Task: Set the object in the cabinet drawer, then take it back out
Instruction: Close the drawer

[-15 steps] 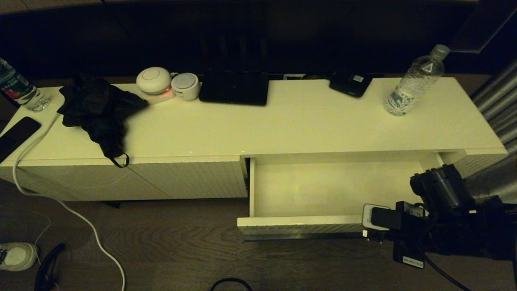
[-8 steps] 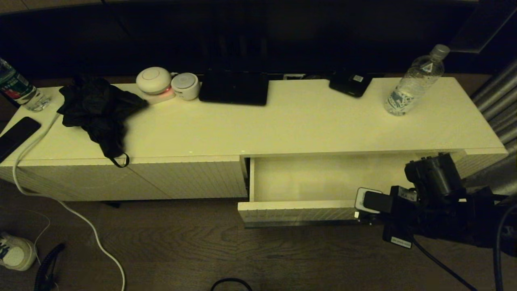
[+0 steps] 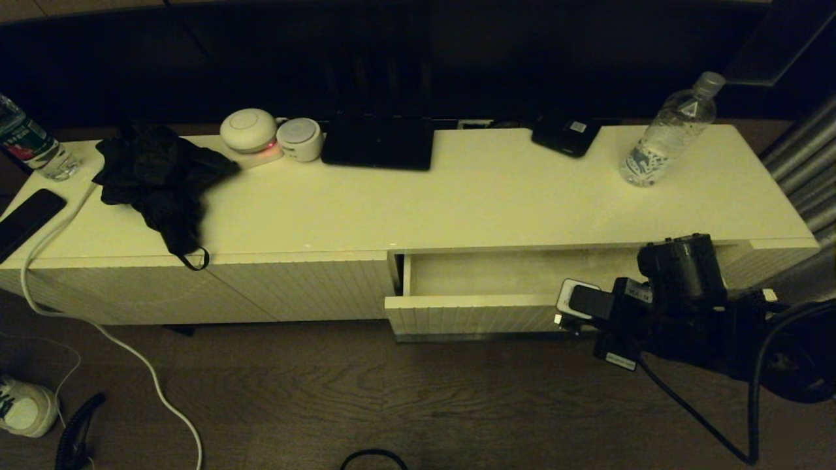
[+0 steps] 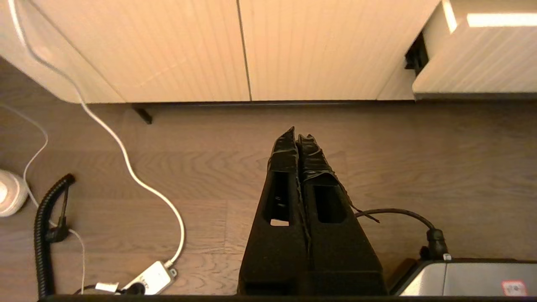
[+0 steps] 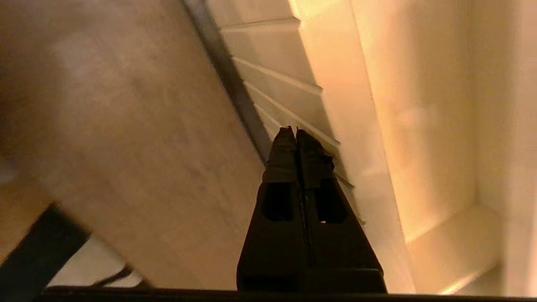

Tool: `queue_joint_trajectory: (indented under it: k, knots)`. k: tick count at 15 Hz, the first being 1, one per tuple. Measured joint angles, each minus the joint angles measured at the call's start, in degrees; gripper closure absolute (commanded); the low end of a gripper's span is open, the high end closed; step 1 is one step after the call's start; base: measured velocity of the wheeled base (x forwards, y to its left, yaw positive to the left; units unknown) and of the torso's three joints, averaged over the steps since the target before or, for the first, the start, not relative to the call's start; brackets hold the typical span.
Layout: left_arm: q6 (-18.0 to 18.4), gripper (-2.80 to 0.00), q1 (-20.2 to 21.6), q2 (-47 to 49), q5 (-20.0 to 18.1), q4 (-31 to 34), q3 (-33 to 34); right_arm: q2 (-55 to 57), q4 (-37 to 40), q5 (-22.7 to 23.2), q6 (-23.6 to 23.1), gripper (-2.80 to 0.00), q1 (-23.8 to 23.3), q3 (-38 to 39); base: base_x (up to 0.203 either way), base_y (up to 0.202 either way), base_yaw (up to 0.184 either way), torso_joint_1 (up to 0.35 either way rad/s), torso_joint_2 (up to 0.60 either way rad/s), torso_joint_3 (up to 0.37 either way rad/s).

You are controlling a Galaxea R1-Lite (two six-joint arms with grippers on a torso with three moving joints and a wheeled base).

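The clear water bottle [image 3: 669,134] with a pale cap stands upright on the cabinet top at the far right, with nothing holding it. Below it the white drawer [image 3: 470,314] is partly out, and the strip of its inside that shows is bare. My right gripper [image 3: 567,318] is shut and empty at the right part of the drawer's ribbed front. In the right wrist view its tips [image 5: 296,131] touch the ribbed front [image 5: 285,96] beside the dark handle strip. My left gripper [image 4: 298,135] hangs shut over the wooden floor, in front of the cabinet.
On the cabinet top are a second bottle with a green-and-red label [image 3: 26,143], a phone [image 3: 26,219], a black cloth [image 3: 160,179], two white round devices [image 3: 248,129], a black box [image 3: 379,142] and a dark device [image 3: 567,136]. A white cable [image 3: 98,326] and a shoe [image 3: 23,408] lie on the floor.
The drawer has slid about half of the way back into the cabinet, and my shut right gripper has moved in with its front. The bottle has not moved.
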Motion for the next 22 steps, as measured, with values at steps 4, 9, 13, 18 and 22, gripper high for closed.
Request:
queue_joint_trajectory:
  k: [4, 9, 13, 18, 22]
  knots:
    - [0.0, 0.0, 0.0, 0.0, 0.0, 0.0, 0.0, 3.0, -3.9, -2.5, 0.0, 0.0, 0.1, -2.9, 0.0, 0.0, 0.0, 0.0, 0.0, 0.0]
    - [0.0, 0.0, 0.0, 0.0, 0.0, 0.0, 0.0, 5.9, -8.8, -5.1, -0.3, 0.0, 0.4, -6.6, 0.0, 0.0, 0.0, 0.0, 0.0, 0.0]
    - [0.0, 0.0, 0.0, 0.0, 0.0, 0.0, 0.0, 7.4, -9.7, -5.8, -0.3, 0.0, 0.5, -8.6, 0.0, 0.0, 0.0, 0.0, 0.0, 0.0]
    - [0.0, 0.0, 0.0, 0.0, 0.0, 0.0, 0.0, 6.4, -8.9, -5.7, -0.4, 0.0, 0.5, -8.3, 0.0, 0.0, 0.0, 0.0, 0.0, 0.0]
    - [0.0, 0.0, 0.0, 0.0, 0.0, 0.0, 0.0, 2.3, -6.7, -5.8, -0.3, 0.0, 1.3, -5.3, 0.0, 0.0, 0.0, 0.0, 0.0, 0.0]
